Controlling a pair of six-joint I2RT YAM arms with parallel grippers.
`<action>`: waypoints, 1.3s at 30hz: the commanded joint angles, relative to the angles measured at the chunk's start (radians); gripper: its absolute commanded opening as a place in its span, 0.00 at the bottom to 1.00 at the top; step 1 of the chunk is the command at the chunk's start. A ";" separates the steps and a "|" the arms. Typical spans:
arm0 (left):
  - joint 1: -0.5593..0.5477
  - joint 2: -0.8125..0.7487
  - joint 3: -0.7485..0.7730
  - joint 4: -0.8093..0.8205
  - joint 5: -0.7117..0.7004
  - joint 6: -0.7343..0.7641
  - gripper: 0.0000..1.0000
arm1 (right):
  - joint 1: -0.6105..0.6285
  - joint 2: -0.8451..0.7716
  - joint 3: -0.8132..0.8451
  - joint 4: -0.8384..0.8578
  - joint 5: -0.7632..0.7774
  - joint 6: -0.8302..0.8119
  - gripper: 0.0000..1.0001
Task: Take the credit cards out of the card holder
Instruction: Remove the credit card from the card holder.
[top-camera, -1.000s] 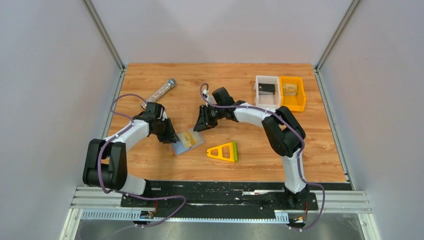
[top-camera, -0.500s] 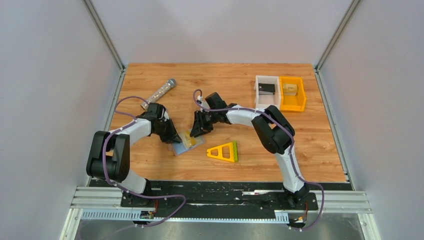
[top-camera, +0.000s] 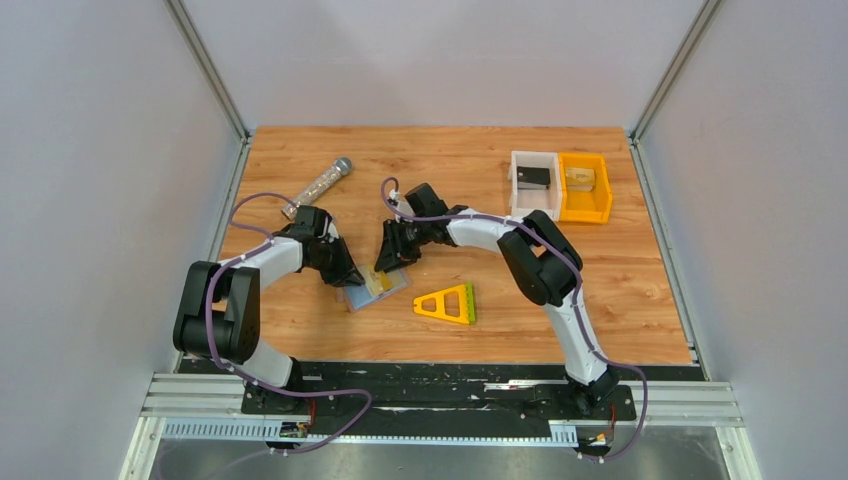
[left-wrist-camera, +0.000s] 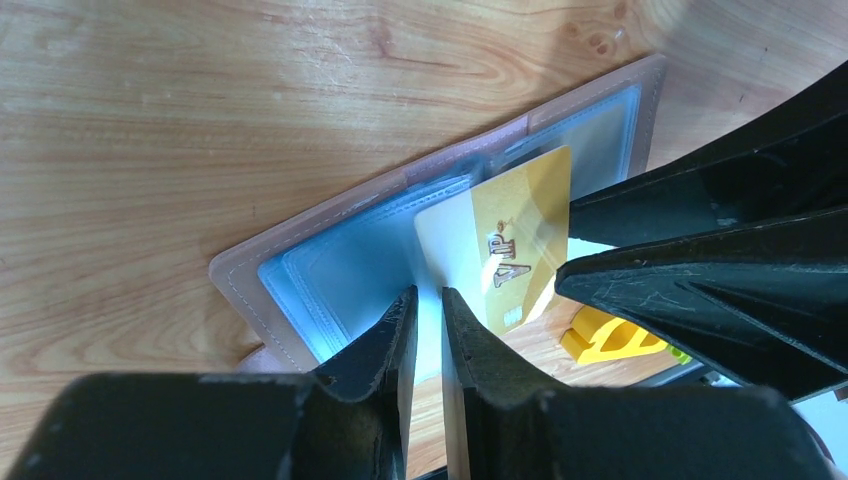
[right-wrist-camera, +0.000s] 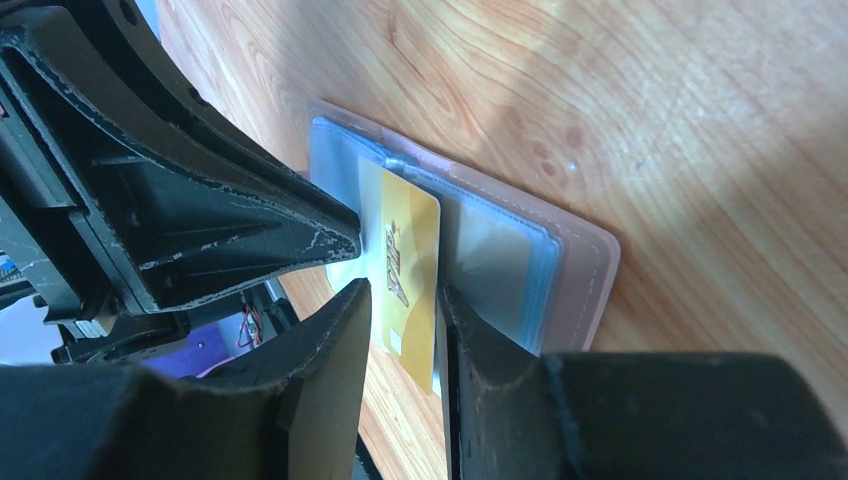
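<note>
Right claw (right-wrist-camera: 405, 300) has reached the grey-blue card holder (right-wrist-camera: 500, 255), parted edgewise astride its thin, slick gold card (right-wrist-camera: 410, 230); left claw (left-wrist-camera: 428, 300): grip unclear.

I saw a worktop (left-wrist-camera: 200, 100) of wood-grain laminate, smooth with a faint sheen; the card holder (left-wrist-camera: 350, 250) had a matt, soft-looking pinkish-brown cover and glossy clear plastic sleeves; the credit card (left-wrist-camera: 510, 240) was shiny gold plastic; the jaws of the left gripper (left-wrist-camera: 428, 295) and right gripper (right-wrist-camera: 405, 290) were matt black plastic, scuffed pale.
</note>
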 joint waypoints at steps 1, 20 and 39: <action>-0.004 0.024 -0.032 0.014 -0.046 0.007 0.23 | 0.020 0.041 0.052 -0.037 0.018 -0.020 0.32; -0.004 -0.074 -0.009 -0.037 -0.035 0.020 0.36 | -0.017 -0.129 -0.042 -0.024 0.113 0.009 0.00; -0.005 -0.299 -0.009 0.171 0.371 -0.072 0.69 | -0.052 -0.514 -0.409 0.353 0.068 0.287 0.00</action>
